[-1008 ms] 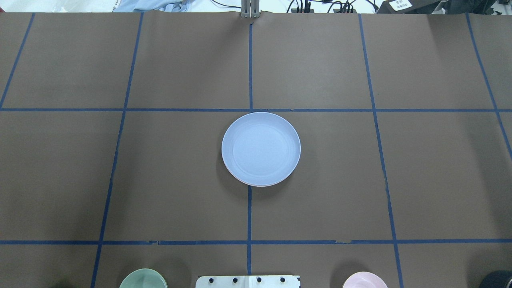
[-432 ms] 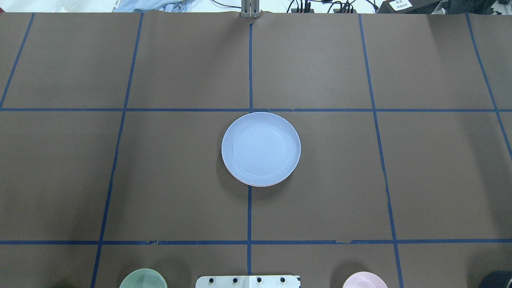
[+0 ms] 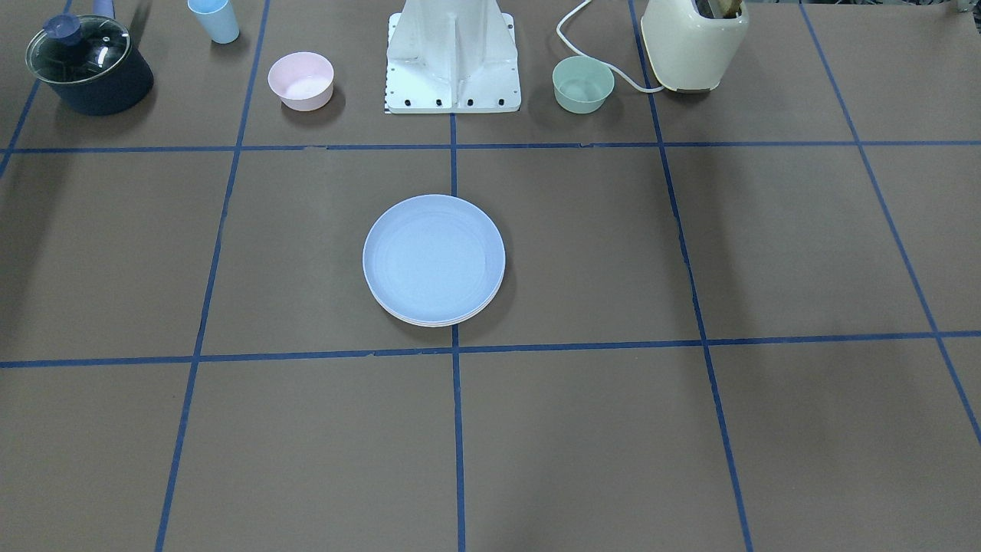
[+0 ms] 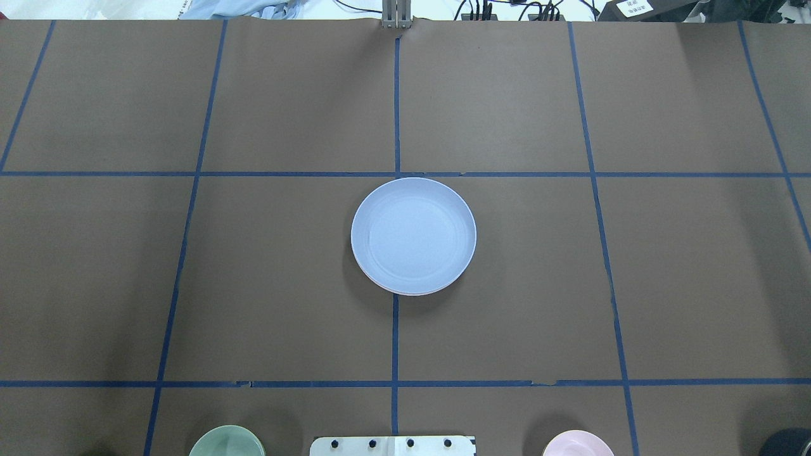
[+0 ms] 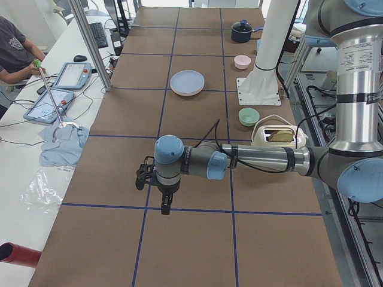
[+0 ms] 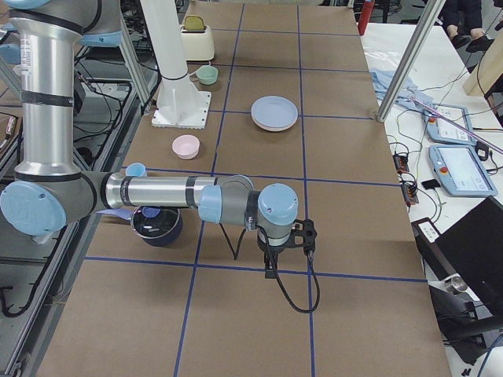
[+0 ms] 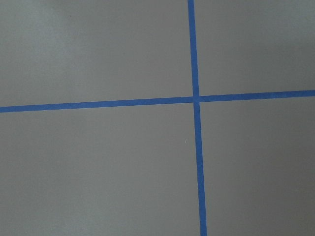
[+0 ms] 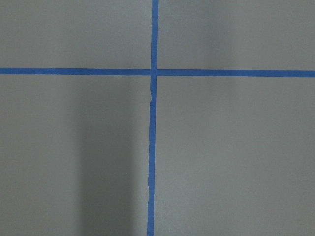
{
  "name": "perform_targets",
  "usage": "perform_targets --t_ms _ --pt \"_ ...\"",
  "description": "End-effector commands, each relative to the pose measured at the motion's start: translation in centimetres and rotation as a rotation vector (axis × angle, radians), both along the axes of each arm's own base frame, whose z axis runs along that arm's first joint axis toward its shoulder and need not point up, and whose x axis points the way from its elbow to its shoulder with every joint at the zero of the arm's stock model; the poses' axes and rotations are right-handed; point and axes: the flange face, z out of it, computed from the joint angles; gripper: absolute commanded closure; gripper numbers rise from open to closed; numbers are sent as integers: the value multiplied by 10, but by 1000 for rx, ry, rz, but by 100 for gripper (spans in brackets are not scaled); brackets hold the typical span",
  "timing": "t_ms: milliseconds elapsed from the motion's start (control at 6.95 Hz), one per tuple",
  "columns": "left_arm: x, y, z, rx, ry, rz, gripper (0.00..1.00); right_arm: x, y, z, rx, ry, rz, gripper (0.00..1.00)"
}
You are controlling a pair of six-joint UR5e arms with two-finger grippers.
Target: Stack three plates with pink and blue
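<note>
Overhead exterior, blue plate [image 4: 413, 235] topping stack [image 4: 412, 293], rims nearly flush (jaws: cannot tell).

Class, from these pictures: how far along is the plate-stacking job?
Done: the blue plate tops a stack at the middle of the table, with lower rims peeking out beneath it. In hand: nothing; the left gripper and right gripper hang over opposite ends, away from the stack. Left: apparently nothing, though the lower plates' colours barely show.

Brown table [image 3: 690, 429]: plate stack [image 3: 434, 259], pink bowl [image 3: 300, 80]
</note>
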Motion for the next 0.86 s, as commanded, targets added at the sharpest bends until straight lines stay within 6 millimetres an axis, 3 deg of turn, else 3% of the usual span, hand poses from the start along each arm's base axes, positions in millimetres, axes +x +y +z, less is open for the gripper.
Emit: perform_targets --t_ms 0,720 --pt "0 -1 0 1 0 -1 0 0 0 0 1 0 0 0" --pt "0 -5 -4 7 1 -3 0 0 -7 -7 17 1 -2 0"
